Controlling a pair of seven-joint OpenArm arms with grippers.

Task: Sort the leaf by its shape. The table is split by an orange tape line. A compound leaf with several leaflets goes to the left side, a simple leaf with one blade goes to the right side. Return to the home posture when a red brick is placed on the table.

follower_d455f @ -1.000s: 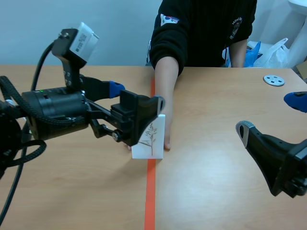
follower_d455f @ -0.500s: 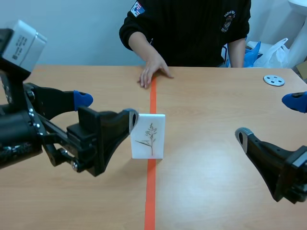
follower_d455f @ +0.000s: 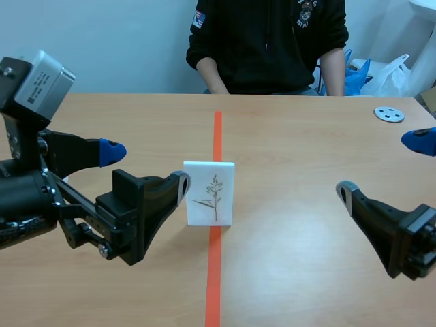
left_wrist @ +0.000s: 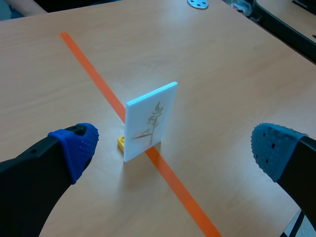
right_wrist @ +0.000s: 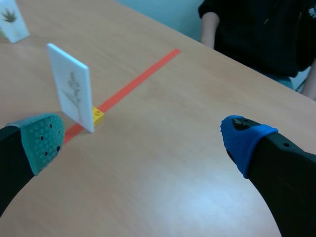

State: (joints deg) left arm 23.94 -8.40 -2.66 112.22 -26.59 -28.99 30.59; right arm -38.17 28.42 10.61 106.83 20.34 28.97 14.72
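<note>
The wooden desk [follower_d455f: 306,150] is divided from its far edge to its near edge by an orange tape line [follower_d455f: 217,136]. A person [follower_d455f: 272,41] in a black top is seated behind the far edge. In the scene view the person's forearms are hidden below that edge.

The left gripper [follower_d455f: 148,169] is held over the left half of the desk with its 2 fingers spread wide and nothing between them. The right gripper [follower_d455f: 383,166] is held near the right edge, likewise spread wide and empty.

A white card [follower_d455f: 210,193] is stood upright on the tape line near the middle of the desk, and a thin branching sprig is printed on it. In the scene view the left gripper's grey pad seems just beside the card's left edge. The left wrist view shows the card ahead of the fingers and apart from them.

A small yellow block [left_wrist: 121,142] at the card's foot is seen only in the 2 wrist views. A 2nd leaf card [right_wrist: 11,19], well apart from the 1st, is shown only by the right wrist view. A grey disc [follower_d455f: 389,114] lies near the far right corner.
</note>
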